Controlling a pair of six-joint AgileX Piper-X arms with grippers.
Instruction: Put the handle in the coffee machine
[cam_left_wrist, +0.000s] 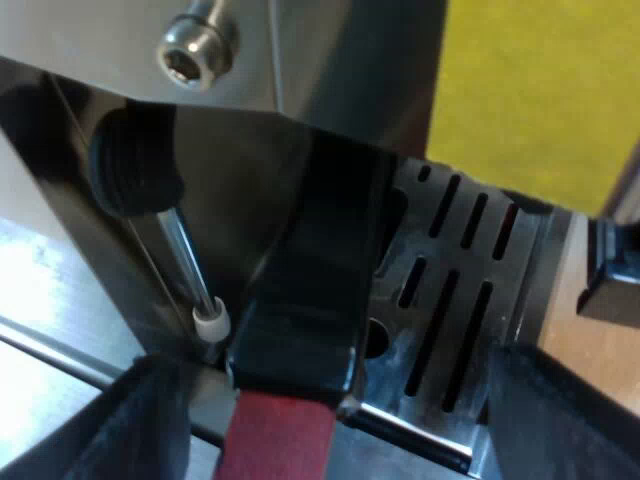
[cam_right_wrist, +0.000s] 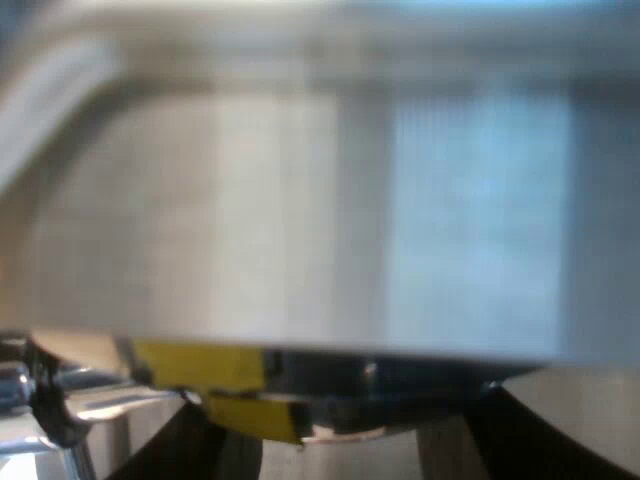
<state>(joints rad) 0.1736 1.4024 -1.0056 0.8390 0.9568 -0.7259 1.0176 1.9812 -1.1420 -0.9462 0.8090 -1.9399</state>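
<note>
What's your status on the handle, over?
Left gripper open, astride the handle. Handle at machine front over drip tray, red end out. Steam wand beside it. Right gripper close against machine.

Yellow backdrop (cam_left_wrist: 540, 90), wooden tabletop (cam_left_wrist: 592, 365).

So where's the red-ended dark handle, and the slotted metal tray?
Red-ended dark handle (cam_left_wrist: 320, 285): left wrist view, on its black shaft above the red end.
Slotted metal tray (cam_left_wrist: 512, 300): left wrist view, on bare metal beside the slots.
</note>
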